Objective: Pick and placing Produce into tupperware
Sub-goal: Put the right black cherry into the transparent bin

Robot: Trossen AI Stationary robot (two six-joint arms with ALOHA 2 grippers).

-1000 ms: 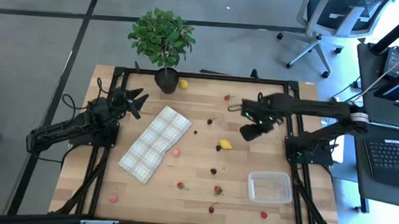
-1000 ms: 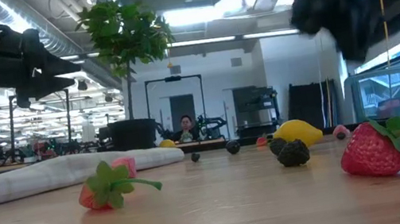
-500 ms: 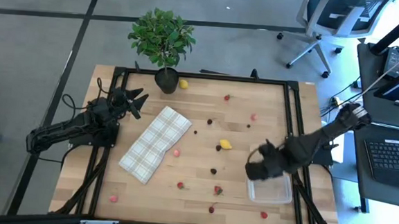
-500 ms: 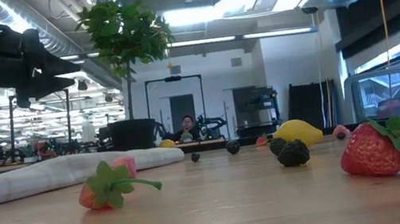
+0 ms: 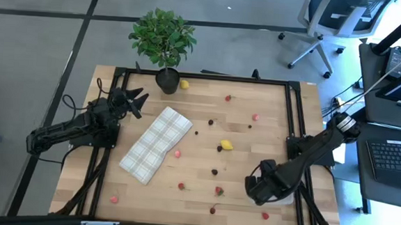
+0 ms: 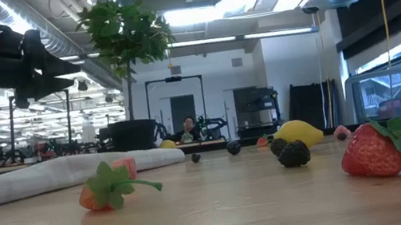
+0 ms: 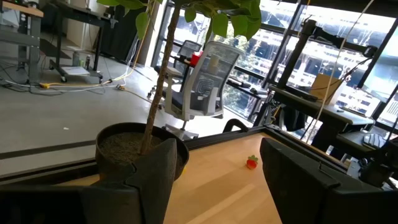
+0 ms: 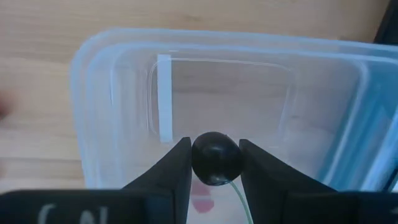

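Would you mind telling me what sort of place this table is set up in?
Most likely a robotics lab in an open office: a wheeled grey office chair and a desk with a black laptop flank the wooden table, with more workstations and exposed ceiling ducts behind.

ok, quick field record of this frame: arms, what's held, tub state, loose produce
right gripper: over the tupperware, shut on dark berry
left gripper: open, holds nothing, waits at the table's left edge near the potted plant
tupperware contents: none visible
loose produce: lemon, strawberry, others scattered on table
plaid cloth: table's left half
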